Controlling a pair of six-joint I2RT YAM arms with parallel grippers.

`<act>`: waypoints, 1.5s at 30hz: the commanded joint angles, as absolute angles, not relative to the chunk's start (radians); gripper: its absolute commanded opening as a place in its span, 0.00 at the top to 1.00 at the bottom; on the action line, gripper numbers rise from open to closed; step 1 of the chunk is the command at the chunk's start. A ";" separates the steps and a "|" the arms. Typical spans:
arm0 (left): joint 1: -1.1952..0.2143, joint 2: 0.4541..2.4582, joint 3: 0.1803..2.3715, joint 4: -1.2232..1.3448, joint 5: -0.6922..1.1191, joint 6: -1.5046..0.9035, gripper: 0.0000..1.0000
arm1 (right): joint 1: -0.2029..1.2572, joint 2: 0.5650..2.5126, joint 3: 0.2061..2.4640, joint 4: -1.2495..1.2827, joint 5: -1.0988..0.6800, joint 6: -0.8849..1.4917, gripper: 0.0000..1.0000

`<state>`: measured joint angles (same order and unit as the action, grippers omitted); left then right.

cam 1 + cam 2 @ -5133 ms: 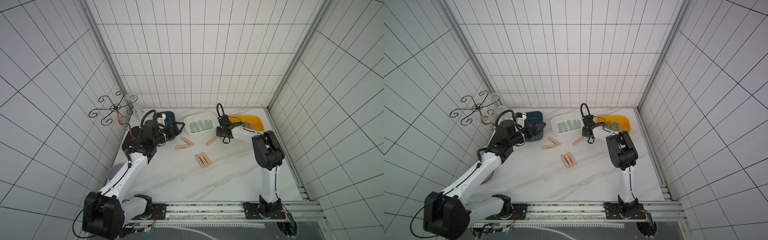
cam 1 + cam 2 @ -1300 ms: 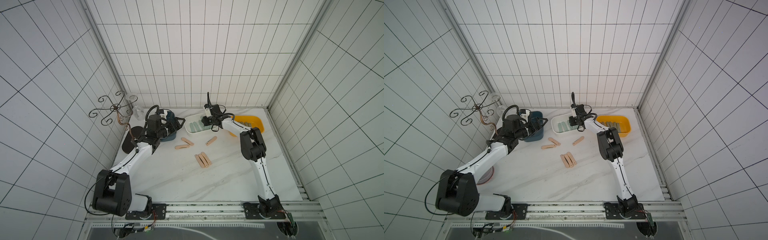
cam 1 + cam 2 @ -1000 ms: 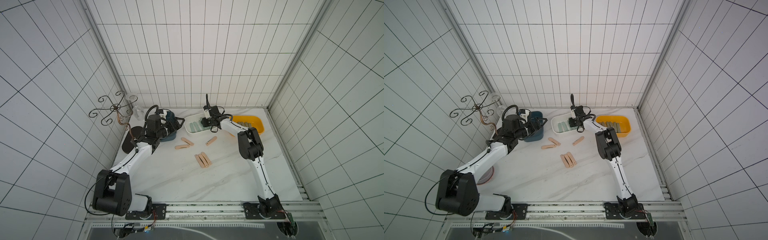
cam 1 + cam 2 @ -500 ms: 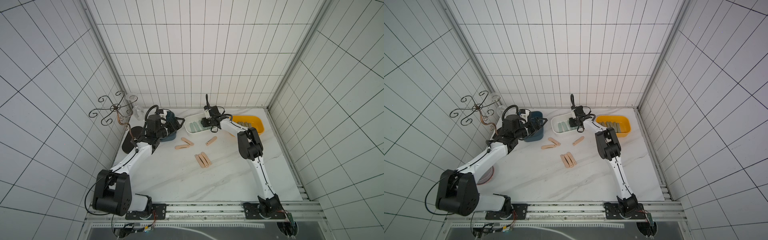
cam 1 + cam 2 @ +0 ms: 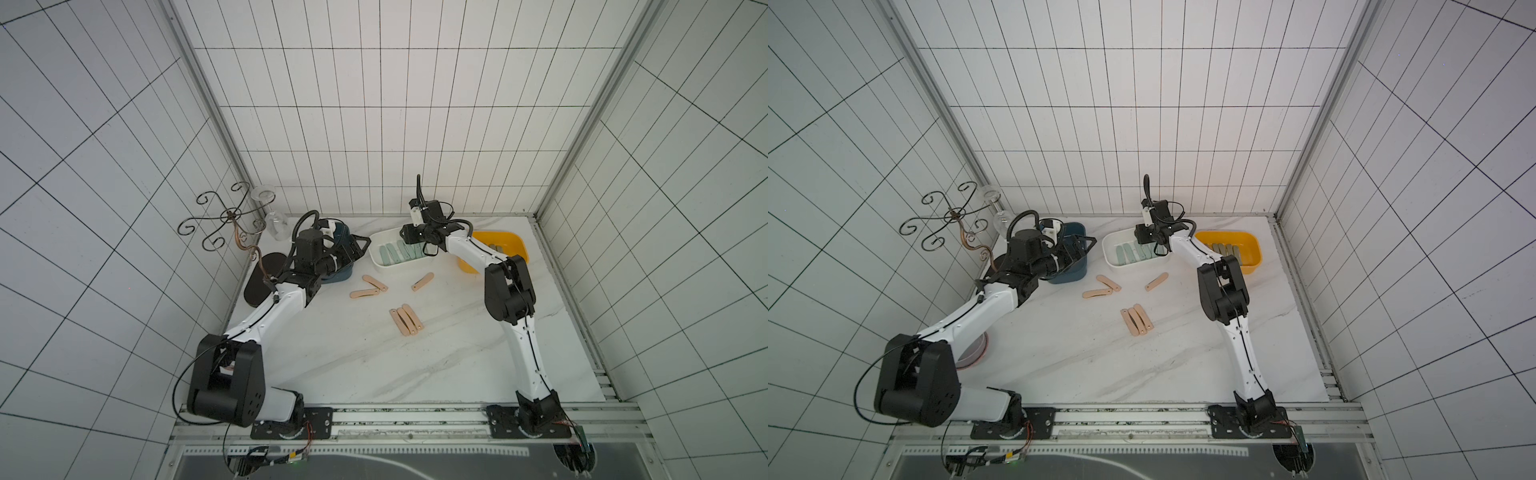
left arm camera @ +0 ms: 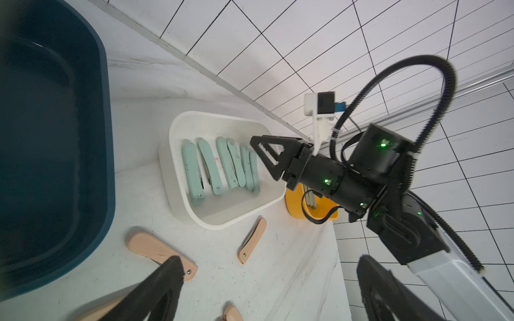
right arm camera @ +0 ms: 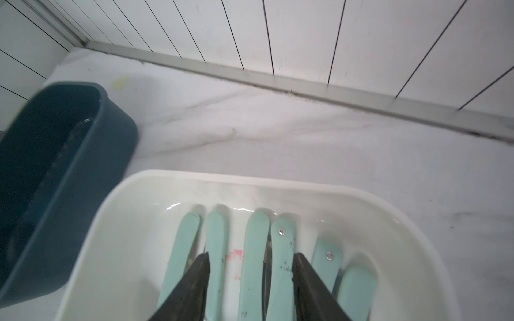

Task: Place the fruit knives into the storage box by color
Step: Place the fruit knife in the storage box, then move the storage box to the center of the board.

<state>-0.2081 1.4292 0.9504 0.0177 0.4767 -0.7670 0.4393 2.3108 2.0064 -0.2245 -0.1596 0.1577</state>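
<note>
Six mint knives [image 7: 282, 250] lie side by side in the white tray [image 7: 250, 180], straight under the right claw [image 7: 251, 264]; its jaws stand apart and grip nothing. Three of the knives show in the gap between its fingertips, the rest to either side. Behind that claw, past its wrist, the yellow tray [image 5: 519, 245] holds a row of grey knives [image 5: 1225, 249]. The left claw [image 6: 268, 259] hangs spread wide and empty just beside the blue box [image 6: 107, 144]; the box's inside is too dark to read. Six peach knives [image 5: 405, 320] lie loose on the table [image 5: 415, 365] — two touching each other close under the left claw, one alone just outside the white tray near the right claw, three packed together well clear of both claws.
</note>
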 commanded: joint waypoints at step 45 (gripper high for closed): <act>-0.280 1.858 1.274 -0.200 0.190 -0.558 0.03 | 0.145 1.520 1.078 -0.114 -0.150 0.354 0.39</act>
<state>-0.2760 1.8317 1.2411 -0.2012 0.1917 -0.5758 0.1619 1.5688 1.1358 -0.1184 -0.1440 0.3481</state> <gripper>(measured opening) 0.973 0.610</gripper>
